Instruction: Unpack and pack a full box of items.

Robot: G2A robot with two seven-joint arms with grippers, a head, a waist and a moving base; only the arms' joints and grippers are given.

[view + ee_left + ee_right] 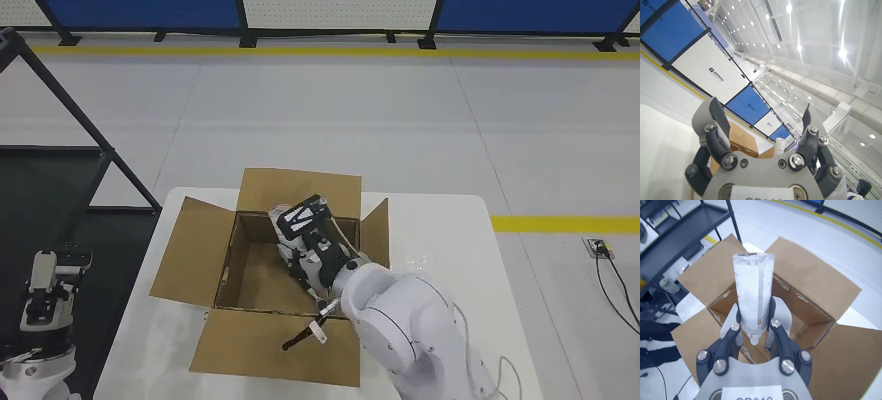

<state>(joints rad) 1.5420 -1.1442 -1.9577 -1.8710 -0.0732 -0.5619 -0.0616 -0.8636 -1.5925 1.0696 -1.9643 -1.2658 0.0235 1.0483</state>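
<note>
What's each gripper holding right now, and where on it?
Right gripper grips a clear bottle on its body near the cap end. Left gripper: nothing, jaws open.

a white table (440,215) stands beside a black rack (50,185), blue panels (140,12) lining the far floor.

Pale floor (330,110), yellow line (565,223), blue panels (140,12), black rack (696,220)

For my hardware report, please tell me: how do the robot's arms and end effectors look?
The left end effector and the right end effector each have a grey plate with a white label, black links with silver screws, and two grey fingers with black pads. The right arm has a rounded white shell.
</note>
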